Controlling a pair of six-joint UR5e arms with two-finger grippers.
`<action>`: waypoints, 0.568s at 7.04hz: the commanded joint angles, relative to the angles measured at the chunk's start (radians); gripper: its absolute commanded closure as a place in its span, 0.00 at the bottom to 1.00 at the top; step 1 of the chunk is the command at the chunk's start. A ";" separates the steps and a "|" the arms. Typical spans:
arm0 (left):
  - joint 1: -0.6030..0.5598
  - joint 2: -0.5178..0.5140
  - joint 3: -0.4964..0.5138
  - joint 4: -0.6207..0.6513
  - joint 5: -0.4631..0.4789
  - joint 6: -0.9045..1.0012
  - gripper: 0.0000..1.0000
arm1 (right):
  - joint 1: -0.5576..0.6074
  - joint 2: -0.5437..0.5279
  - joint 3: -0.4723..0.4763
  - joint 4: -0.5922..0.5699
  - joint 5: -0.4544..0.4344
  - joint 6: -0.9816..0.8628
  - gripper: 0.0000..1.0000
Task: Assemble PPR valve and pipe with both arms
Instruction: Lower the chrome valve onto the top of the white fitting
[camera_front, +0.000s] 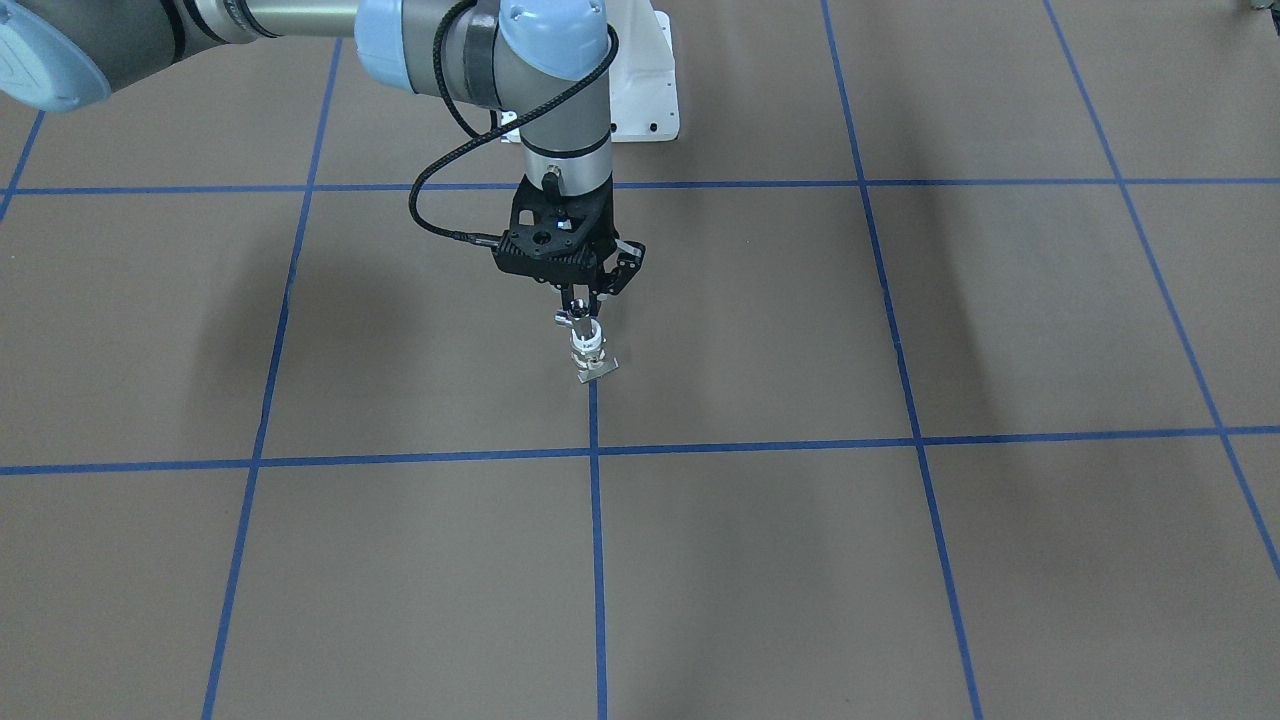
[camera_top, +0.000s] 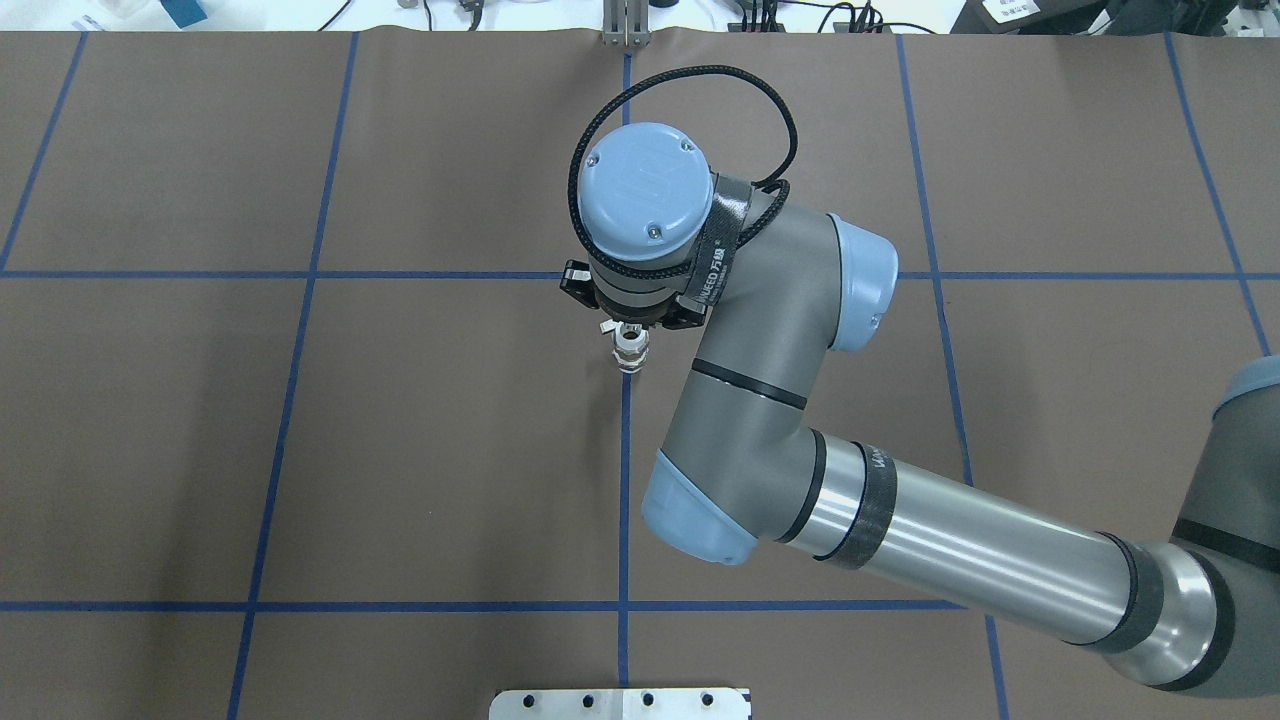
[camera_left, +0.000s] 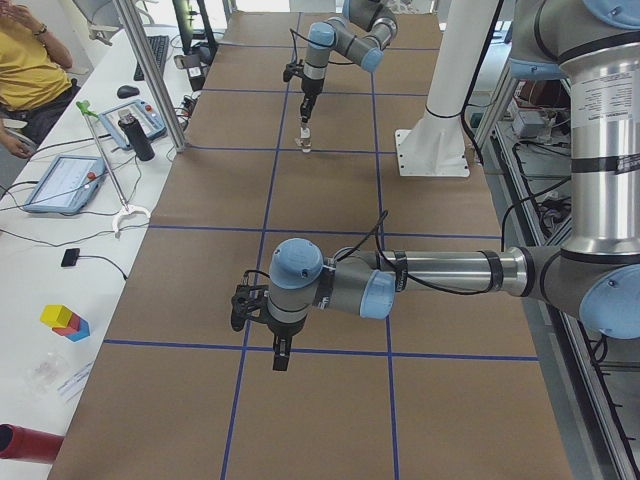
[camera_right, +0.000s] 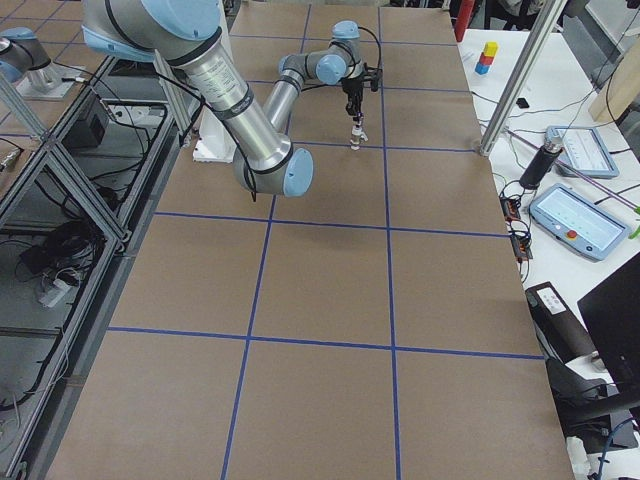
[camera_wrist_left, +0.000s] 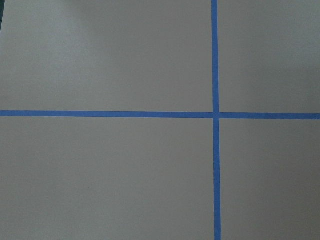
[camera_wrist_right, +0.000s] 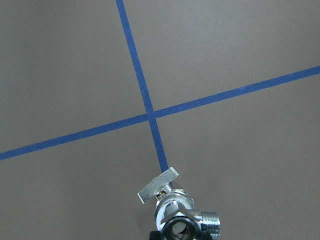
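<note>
My right gripper (camera_front: 580, 306) points straight down over the table's middle and is shut on the pipe (camera_front: 572, 319), a small chrome piece with a side stub (camera_wrist_right: 212, 220). Joined below it hangs the PPR valve (camera_front: 588, 346), with a white ring and a flat grey tab (camera_front: 597, 370) at its low end. The tab is at or just above the blue tape line; I cannot tell if it touches. From overhead the valve (camera_top: 630, 353) peeks out under the wrist. My left gripper (camera_left: 280, 355) points down over bare table far from the parts; whether it is open or shut cannot be told.
Brown table (camera_front: 900, 560) with a blue tape grid. A white bolted pedestal (camera_front: 650, 95) stands behind the right gripper. A side bench holds tablets (camera_left: 65, 182), a bottle (camera_left: 140, 138) and coloured blocks (camera_left: 65, 322). A person (camera_left: 30, 60) sits at the far end.
</note>
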 joint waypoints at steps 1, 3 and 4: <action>0.000 -0.002 -0.001 0.000 -0.001 0.000 0.00 | -0.010 -0.001 0.000 0.000 0.000 0.000 1.00; 0.000 0.000 -0.001 -0.002 -0.001 0.000 0.00 | -0.016 -0.004 -0.005 0.000 0.000 0.000 1.00; 0.000 0.000 0.000 -0.002 -0.001 0.000 0.00 | -0.018 -0.004 -0.005 0.000 0.000 0.000 1.00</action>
